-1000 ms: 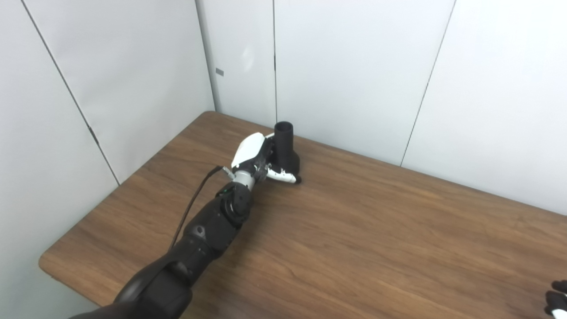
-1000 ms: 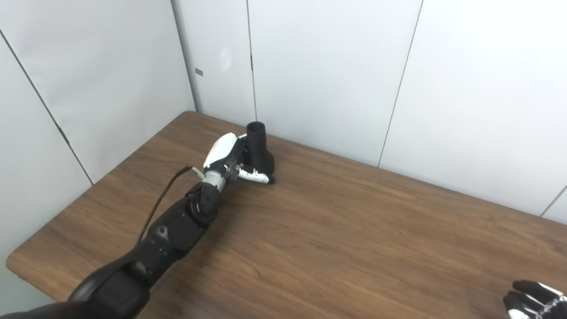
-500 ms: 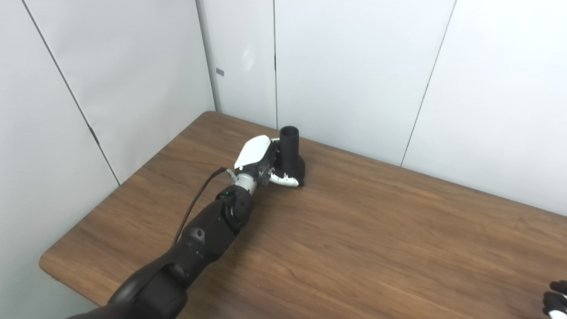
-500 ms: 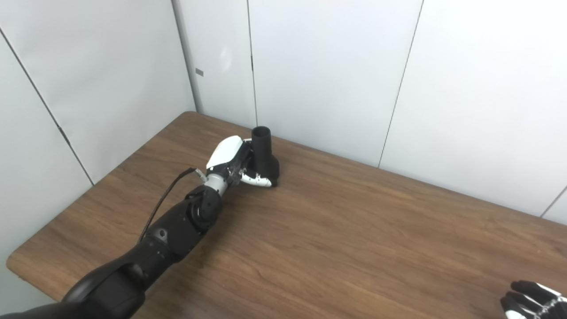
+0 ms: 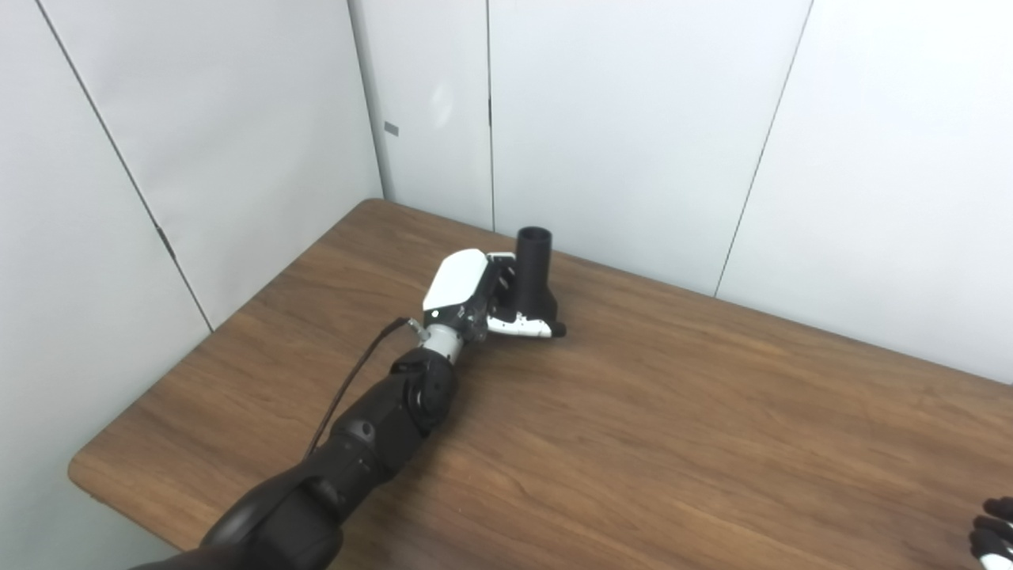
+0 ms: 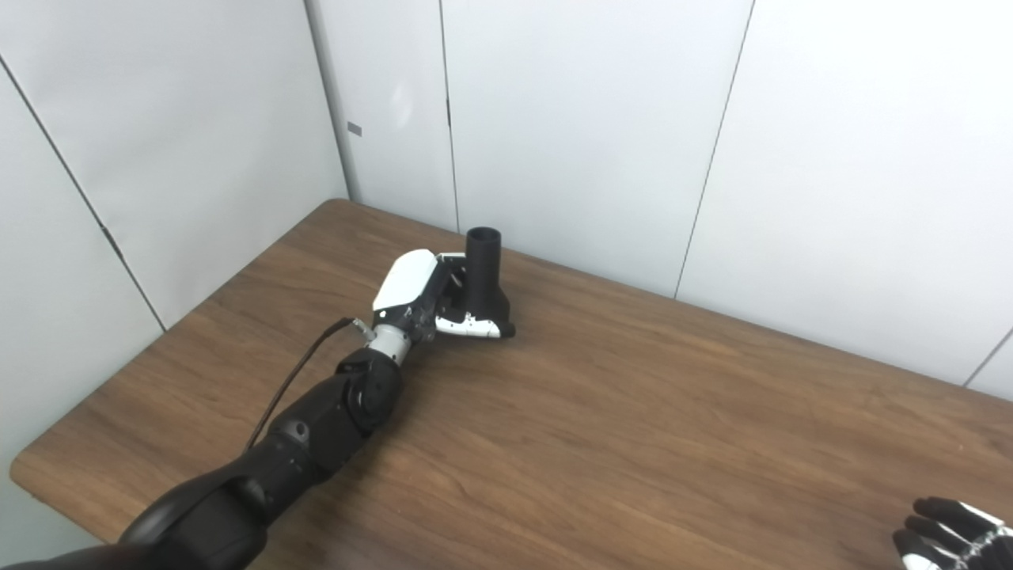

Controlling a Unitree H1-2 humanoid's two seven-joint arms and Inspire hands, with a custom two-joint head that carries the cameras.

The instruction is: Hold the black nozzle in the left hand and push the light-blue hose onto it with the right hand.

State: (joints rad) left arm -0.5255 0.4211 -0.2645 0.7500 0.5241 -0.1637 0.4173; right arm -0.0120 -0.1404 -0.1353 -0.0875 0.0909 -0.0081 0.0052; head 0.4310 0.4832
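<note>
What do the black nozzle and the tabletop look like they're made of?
The black nozzle looks like matte moulded plastic: even black, no shine, a smooth round tube flaring to a wider base. The table shows brown wood grain with a soft sheen and rounded edge, so it is probably a laminate or veneer, though solid wood can't be ruled out.

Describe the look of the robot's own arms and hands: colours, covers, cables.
The left arm is glossy black with rounded joints. A thin dark cable runs along it to a silver wrist. The left hand has a white back cover and white-and-black fingers. Only the right hand's black, white-edged fingers show.
</note>
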